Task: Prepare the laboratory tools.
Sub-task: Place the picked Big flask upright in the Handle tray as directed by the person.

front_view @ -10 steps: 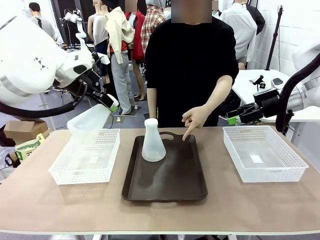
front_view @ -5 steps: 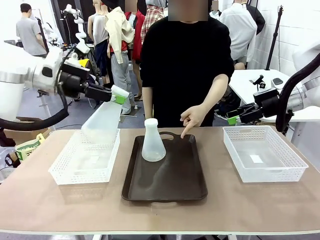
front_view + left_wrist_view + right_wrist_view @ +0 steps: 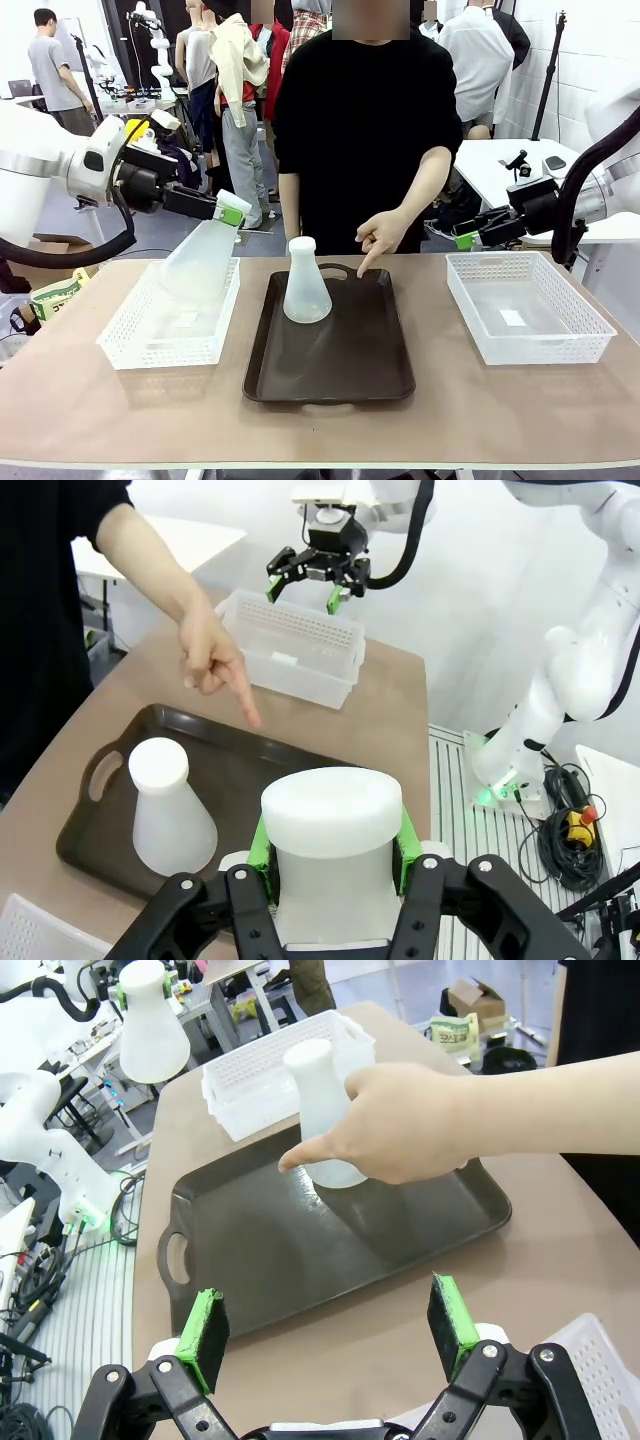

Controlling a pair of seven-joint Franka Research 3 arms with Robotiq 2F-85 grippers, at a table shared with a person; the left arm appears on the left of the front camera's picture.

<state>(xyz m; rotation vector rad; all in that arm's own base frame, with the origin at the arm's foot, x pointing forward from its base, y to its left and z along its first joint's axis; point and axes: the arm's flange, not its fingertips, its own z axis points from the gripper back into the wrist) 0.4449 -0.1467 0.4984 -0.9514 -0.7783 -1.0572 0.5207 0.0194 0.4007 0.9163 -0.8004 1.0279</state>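
One translucent whitish flask (image 3: 201,264) hangs tilted over the left white basket (image 3: 130,345), base down. My left gripper (image 3: 230,210) is shut on its neck, and the flask's cap (image 3: 332,820) sits between the green pads in the left wrist view. The other flask (image 3: 306,285) (image 3: 170,808) (image 3: 310,1075) stands upright on the far half of the dark brown tray (image 3: 340,365). A person's hand (image 3: 378,235) (image 3: 410,1125) points a finger down at the tray's far edge. My right gripper (image 3: 467,239) (image 3: 328,1335) hovers open and empty above the table, left of the right basket.
A second white lattice basket (image 3: 528,310) (image 3: 295,650) sits empty at the right. The person stands at the far side behind the tray. Bare table lies along the front edge. A cardboard box (image 3: 40,262) stands on the floor at left.
My left arm has turned the held flask from a strong tilt to a lesser tilt, first lifting it, then lowering it over the left basket. The person's hand drew back slightly.
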